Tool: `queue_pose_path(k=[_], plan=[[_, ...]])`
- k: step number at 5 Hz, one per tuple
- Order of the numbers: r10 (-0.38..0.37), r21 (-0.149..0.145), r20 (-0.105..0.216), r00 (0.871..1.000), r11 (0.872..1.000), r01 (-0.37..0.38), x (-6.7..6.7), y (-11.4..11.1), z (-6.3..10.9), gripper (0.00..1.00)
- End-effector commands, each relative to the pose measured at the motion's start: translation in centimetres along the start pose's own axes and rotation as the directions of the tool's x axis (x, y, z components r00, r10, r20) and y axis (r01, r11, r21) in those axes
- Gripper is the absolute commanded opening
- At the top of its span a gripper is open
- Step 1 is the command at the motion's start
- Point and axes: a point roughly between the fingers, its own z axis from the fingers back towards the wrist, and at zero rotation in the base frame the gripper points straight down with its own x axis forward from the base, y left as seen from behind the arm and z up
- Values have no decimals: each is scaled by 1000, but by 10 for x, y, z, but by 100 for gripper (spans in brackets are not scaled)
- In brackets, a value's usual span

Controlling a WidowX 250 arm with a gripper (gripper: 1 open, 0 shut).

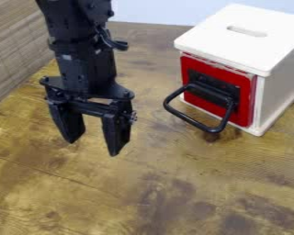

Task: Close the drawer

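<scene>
Hovering near the table's (223, 193) left edge, the gripper (91, 131) hangs open, empty; next it probably needs to push the drawer (198, 87) shut.

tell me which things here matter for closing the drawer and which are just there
Part of the job:
- drawer, red front with a black loop handle, sticking out a little from the box
- gripper, fingers apart, hanging over the table left of the handle

Just there:
- white box with a slot on top
- wooden table
- wall panel at left
</scene>
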Motion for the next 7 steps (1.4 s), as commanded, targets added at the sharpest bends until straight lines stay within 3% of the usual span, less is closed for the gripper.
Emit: queue_pose_path(k=[1, 2, 3, 4, 5, 6, 7], plan=[[-90, 7, -13, 996, 996, 90, 15, -10, -10, 100], [-213, 29, 21, 977, 977, 213, 36, -24, -15, 100], [-327, 64, 72, 942, 944, 323, 59, -41, -16, 100], [-396, 89, 100, 913, 917, 388, 80, -62, -16, 100], [-449, 119, 121, 885, 892, 436, 93, -63, -17, 100], [-434, 129, 131, 891, 899, 419, 106, -57, -22, 100], [-388, 129, 140, 911, 919, 372, 117, -54, -29, 100]])
